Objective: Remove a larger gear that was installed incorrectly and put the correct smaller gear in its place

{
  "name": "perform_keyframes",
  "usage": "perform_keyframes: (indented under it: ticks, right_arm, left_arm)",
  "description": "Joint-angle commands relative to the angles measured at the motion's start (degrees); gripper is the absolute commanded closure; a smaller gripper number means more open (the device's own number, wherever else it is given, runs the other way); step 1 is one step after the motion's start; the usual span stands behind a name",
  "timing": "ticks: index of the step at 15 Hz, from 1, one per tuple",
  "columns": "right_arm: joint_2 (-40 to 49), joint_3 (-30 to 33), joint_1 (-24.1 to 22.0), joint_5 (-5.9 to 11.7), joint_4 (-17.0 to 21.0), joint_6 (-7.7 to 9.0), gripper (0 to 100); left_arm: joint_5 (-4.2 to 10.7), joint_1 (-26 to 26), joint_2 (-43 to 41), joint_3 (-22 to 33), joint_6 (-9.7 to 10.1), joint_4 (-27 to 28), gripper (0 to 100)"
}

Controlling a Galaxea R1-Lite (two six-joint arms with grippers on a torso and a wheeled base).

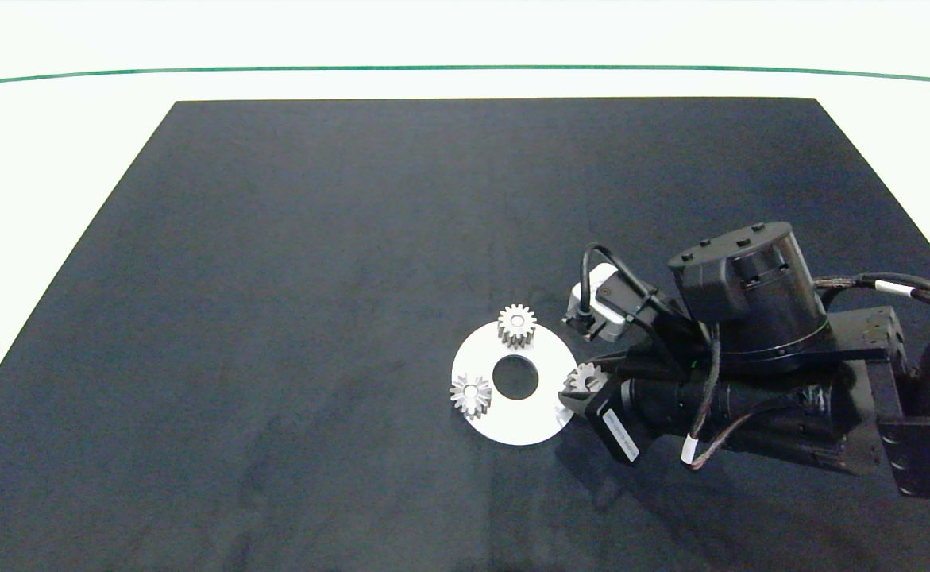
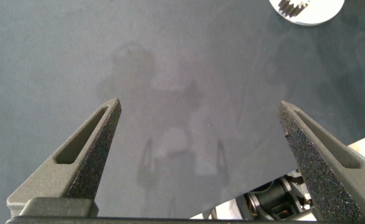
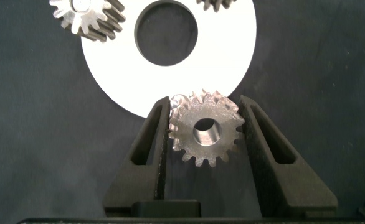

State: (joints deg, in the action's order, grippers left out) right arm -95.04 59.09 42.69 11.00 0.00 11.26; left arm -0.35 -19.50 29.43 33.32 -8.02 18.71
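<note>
A white disc [image 1: 540,413] with a round centre hole lies on the black mat. A gear [image 1: 471,395] with thin pointed teeth sits on the disc's left rim and shows again in the right wrist view [image 3: 86,15]. My right gripper [image 1: 580,387] is at the disc's right edge, shut on the smaller gear [image 3: 206,134]. That gear has blunt teeth and a wide centre hole, and it is held a little tilted, overlapping the rim [image 3: 170,81]. My left gripper [image 2: 201,143] stands open over bare mat, out of the head view.
Another blunt-toothed gear [image 1: 517,325] sits on the disc's far rim. The right arm's bulk [image 1: 750,349] covers the mat to the right of the disc. The mat's edges [image 1: 99,214] border a white table.
</note>
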Motion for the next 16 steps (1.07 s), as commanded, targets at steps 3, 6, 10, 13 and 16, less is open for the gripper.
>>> perform_keyframes:
  ticks: [3, 6, 10, 13, 16]
  right_arm:
    - [-2.3, 2.3, 0.7, 0.08, 0.0, -0.01, 78]
    - [-3.5, 2.5, 1.7, 0.08, 0.0, -0.37, 78]
    - [-4.3, 2.6, 2.7, 1.31, -0.1, -0.98, 78]
    - [-4.2, 2.4, 2.7, 1.4, 0.0, -1.07, 78]
    - [-4.3, 2.3, 2.7, 1.84, 0.0, -1.07, 78]
  left_arm:
    - [0.0, 0.0, -0.1, -0.4, -0.15, 0.2, 0]
    - [0.0, 0.1, -0.5, -0.8, -0.15, 0.3, 0]
    - [0.0, 0.0, -0.5, -0.8, -0.15, 0.3, 0]
    - [0.0, 0.0, -0.5, -1.0, -0.15, 0.3, 0]
    - [0.0, 0.0, -0.6, -1.1, -0.15, 0.3, 0]
